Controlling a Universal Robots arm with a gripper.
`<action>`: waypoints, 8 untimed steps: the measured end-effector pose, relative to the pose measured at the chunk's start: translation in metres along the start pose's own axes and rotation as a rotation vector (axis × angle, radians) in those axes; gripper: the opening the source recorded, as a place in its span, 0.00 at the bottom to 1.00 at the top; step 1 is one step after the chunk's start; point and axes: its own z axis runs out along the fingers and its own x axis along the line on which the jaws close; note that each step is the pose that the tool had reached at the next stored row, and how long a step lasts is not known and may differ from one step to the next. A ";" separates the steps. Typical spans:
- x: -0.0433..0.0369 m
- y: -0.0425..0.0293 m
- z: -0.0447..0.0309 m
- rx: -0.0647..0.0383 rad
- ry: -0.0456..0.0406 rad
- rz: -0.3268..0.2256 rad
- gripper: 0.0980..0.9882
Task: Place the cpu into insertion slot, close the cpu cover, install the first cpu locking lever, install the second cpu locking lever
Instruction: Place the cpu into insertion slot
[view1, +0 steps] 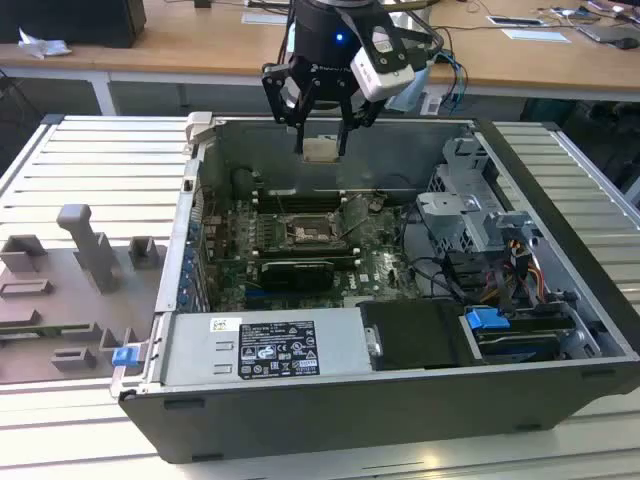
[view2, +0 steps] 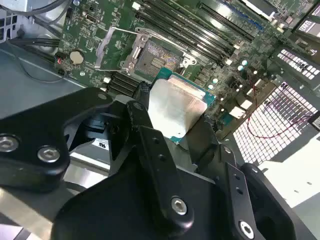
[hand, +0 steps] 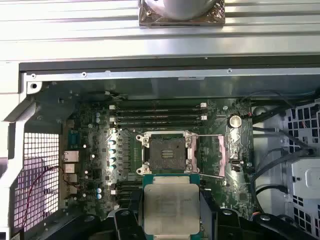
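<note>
High over the far side of the open dark-grey computer case (view1: 300, 420), the black gripper (view1: 321, 148) clamps the flat, square, beige-silver cpu (hand: 171, 207) by opposite edges, well apart from the dark, silver-rimmed insertion slot (hand: 167, 155), so placing it well likely means keeping it level and square with that socket.

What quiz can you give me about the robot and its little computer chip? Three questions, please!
1. True or false: the gripper holds the cpu up over the computer case.
2. The insertion slot is: A) empty, B) filled with a chip, C) hidden under a hand.
3. Fill in: the cpu cover stands ____.
Key: 1 true; 2 A; 3 open.
</note>
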 end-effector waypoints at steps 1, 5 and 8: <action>-0.0001 0.0000 0.0000 0.000 -0.0007 0.007 0.50; 0.0000 0.0000 0.0002 -0.001 -0.0043 0.048 0.50; 0.0000 0.0000 0.0003 -0.001 -0.0056 0.062 0.50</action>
